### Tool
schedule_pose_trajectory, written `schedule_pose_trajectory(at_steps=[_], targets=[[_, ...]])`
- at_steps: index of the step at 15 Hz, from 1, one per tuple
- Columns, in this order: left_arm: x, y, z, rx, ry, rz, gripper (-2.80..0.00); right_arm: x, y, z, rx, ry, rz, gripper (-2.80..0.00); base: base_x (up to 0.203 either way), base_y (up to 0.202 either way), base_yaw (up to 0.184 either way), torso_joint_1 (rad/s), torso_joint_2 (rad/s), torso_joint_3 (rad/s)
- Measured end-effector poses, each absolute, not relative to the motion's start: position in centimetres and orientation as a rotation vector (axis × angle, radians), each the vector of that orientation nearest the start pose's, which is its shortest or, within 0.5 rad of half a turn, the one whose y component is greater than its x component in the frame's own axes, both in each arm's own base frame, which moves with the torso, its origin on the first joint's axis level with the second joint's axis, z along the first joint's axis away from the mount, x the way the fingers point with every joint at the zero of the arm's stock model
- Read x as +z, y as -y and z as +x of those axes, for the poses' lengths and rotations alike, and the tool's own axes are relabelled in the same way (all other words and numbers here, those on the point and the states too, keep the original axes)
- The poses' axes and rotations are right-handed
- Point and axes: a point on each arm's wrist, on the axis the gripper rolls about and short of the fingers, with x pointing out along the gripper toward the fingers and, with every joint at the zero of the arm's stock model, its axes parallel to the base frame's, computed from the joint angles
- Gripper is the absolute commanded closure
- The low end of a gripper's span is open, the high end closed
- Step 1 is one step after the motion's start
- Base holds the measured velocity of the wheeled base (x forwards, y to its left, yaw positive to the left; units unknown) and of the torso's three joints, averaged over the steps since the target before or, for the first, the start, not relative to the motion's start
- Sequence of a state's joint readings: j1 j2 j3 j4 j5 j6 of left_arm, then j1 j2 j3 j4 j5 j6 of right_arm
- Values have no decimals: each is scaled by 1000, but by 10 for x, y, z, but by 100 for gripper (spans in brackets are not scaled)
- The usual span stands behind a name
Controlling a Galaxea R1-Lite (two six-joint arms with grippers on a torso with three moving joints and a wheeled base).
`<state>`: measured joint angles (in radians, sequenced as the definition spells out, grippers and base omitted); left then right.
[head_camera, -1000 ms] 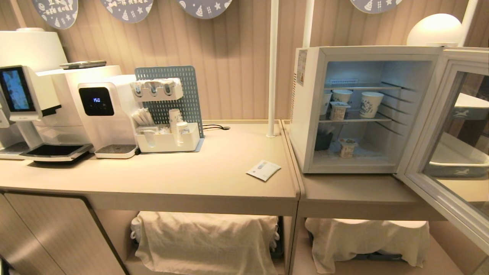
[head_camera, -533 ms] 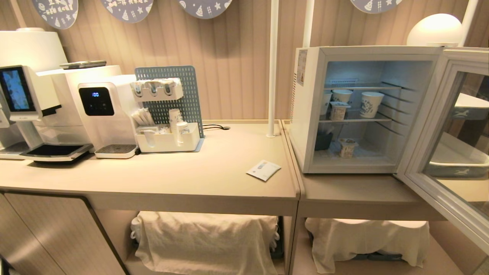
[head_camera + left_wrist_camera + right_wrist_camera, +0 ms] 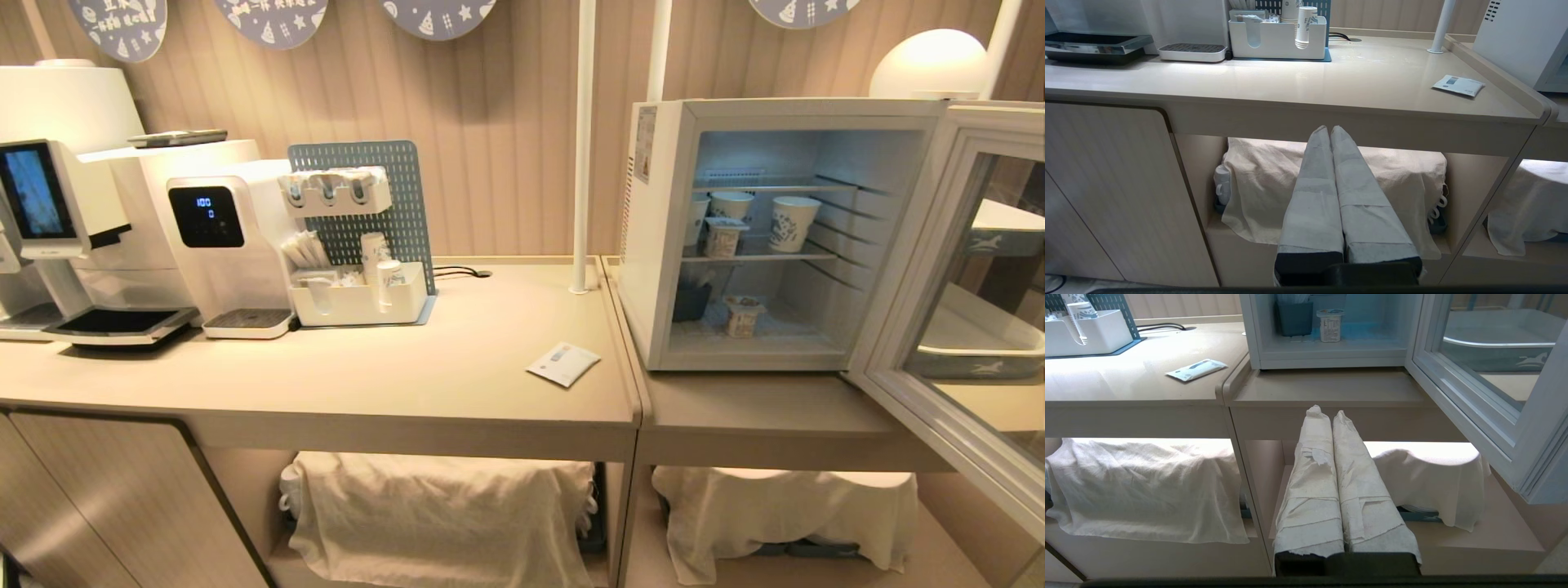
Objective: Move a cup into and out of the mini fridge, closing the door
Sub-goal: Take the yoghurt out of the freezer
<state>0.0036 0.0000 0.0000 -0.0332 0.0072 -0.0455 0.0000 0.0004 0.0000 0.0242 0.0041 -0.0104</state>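
The white mini fridge (image 3: 655, 245) stands on the right counter with its door (image 3: 910, 269) swung wide open to the right. A small white cup (image 3: 741, 315) with a foil lid sits on the fridge floor, also seen in the right wrist view (image 3: 1329, 325). A second similar cup (image 3: 722, 237) rests on the wire shelf among taller paper cups (image 3: 792, 222). My left gripper (image 3: 1329, 128) is shut and empty, low before the left counter's front edge. My right gripper (image 3: 1327, 412) is shut and empty, below the counter edge in front of the fridge (image 3: 1331, 358).
A flat sachet (image 3: 563, 363) lies on the counter left of the fridge. Coffee machines (image 3: 98, 220) and a cup organiser (image 3: 359, 304) fill the back left. A white post (image 3: 582, 147) rises beside the fridge. Cloth-covered racks (image 3: 441, 506) sit under the counters. A dark bin (image 3: 692, 300) stands inside the fridge.
Only the digits on the dispenser's small display differ. Neither arm nor any thing has moved.
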Motion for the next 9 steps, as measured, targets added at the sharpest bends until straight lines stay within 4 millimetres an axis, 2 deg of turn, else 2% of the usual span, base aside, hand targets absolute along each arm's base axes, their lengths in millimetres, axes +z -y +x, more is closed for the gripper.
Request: schedule_pose_trajectory(at_steps=[9], targets=[[79,0,-23,10,33,-45,0,73,0,-23,4,-25,-10,0,0,0,0,0,0,0]])
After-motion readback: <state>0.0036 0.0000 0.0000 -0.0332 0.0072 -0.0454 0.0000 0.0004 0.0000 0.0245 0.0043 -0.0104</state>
